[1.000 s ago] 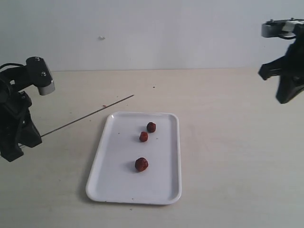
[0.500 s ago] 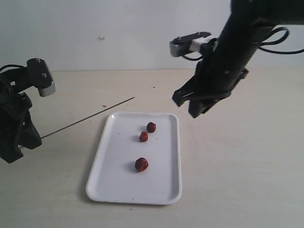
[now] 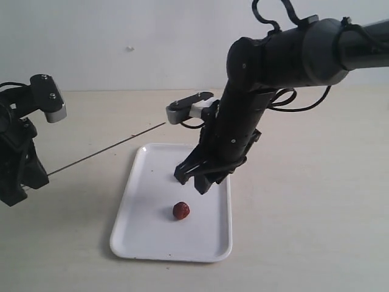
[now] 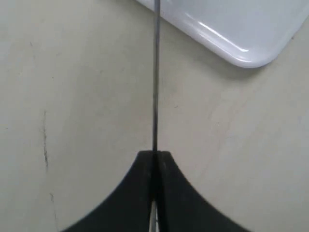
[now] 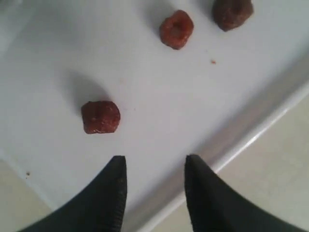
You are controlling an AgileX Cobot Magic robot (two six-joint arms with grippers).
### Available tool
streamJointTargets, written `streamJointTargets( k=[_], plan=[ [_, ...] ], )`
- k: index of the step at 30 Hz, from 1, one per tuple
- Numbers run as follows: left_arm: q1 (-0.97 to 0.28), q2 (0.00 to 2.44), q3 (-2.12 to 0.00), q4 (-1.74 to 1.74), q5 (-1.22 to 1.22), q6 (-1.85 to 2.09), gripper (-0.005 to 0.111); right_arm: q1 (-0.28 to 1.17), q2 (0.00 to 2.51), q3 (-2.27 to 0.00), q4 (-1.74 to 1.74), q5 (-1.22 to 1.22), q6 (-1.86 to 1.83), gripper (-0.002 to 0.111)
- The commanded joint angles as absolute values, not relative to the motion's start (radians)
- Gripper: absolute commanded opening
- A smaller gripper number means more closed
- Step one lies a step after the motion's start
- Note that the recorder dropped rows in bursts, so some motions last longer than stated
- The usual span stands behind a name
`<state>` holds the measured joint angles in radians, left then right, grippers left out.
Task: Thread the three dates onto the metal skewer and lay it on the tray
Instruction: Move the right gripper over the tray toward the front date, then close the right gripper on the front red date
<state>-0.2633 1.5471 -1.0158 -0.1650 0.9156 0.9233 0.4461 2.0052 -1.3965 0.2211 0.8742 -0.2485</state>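
My left gripper (image 4: 154, 159) clamped on metal skewer (image 3: 106, 149), tip near tray (image 3: 152, 237) far-left corner. My right gripper (image 5: 154, 164) hung empty, jaws apart, over tray's right edge. All three dates (image 5: 100, 117) loose on tray, none threaded. Judged best: centre jaws over one date, descend straight, pinch sides, leave ends clear for skewer.
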Motion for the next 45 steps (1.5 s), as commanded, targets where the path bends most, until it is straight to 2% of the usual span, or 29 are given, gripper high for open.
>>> streamJointTargets(
  k=[1, 14, 20, 27, 31, 45],
  plan=[
    [-0.228, 1.584, -1.013, -0.154, 0.907, 0.904, 0.0, 0.514, 2.004, -1.406, 0.211, 0.832, -0.264, 0.044],
    [-0.228, 1.653, -1.001, 0.0, 0.876, 0.902, 0.0, 0.552, 2.004, -1.406, 0.205, 0.865, -0.255, 0.043],
    [-0.228, 1.653, -1.001, 0.0, 0.876, 0.904, 0.0, 0.552, 2.004, -1.406, 0.199, 0.865, -0.2, 0.05],
    [-0.228, 1.653, -1.001, -0.01, 0.88, 0.904, 0.0, 0.552, 2.04, -1.41, 0.133, 0.859, -0.128, 0.051],
    [-0.228, 1.653, -1.001, -0.01, 0.882, 0.902, 0.0, 0.552, 2.062, -1.434, 0.155, 0.859, -0.128, 0.057],
    [-0.228, 1.653, -1.001, -0.016, 0.886, 0.889, 0.0, 0.564, 2.167, -1.484, 0.154, 0.813, -0.083, 0.057]
  ],
)
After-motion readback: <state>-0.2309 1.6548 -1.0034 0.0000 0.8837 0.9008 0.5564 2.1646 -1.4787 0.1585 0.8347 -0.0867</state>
